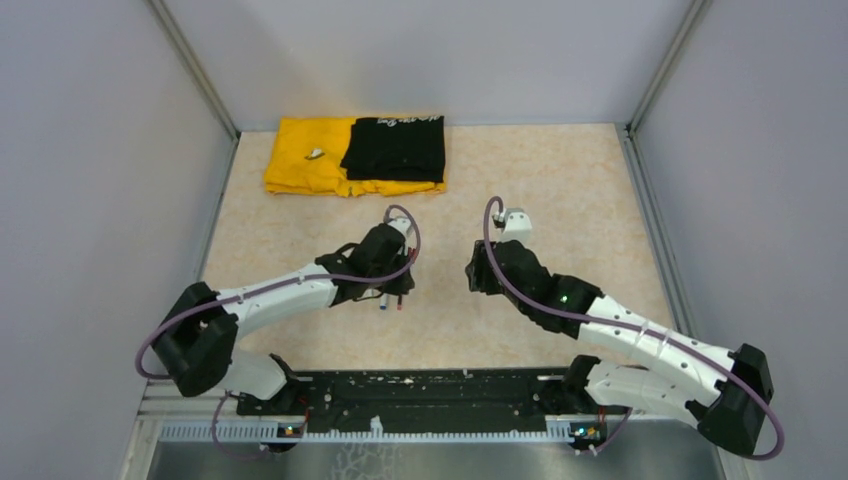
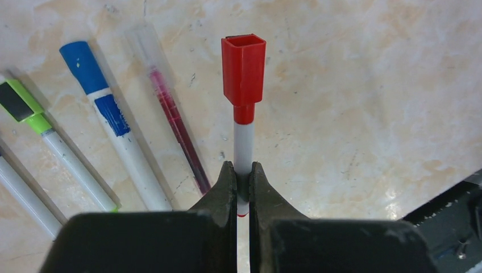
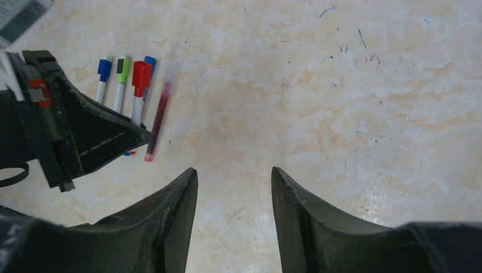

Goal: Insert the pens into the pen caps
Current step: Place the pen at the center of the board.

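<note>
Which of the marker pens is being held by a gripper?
The white pen with the square red cap, clamped in the left gripper. The blue-capped pen, the green-capped pen and the clear maroon pen lie on the mottled beige table.

right pincer (image 3: 233,170) at bottom edge, fingers spread apart, only bare beige surface (image 3: 341,114) in the gap. left pincer (image 3: 142,135) comes in from the left, its tip clamped on the white barrel of the red-capped pen (image 3: 141,79). lying in a row beside it: blue-capped pen (image 3: 103,71), green-capped pen (image 3: 122,71), a second blue cap (image 3: 150,60) peeking out behind the red one, maroon pen (image 3: 159,116) on the right. faint ink specks upper right.
</note>
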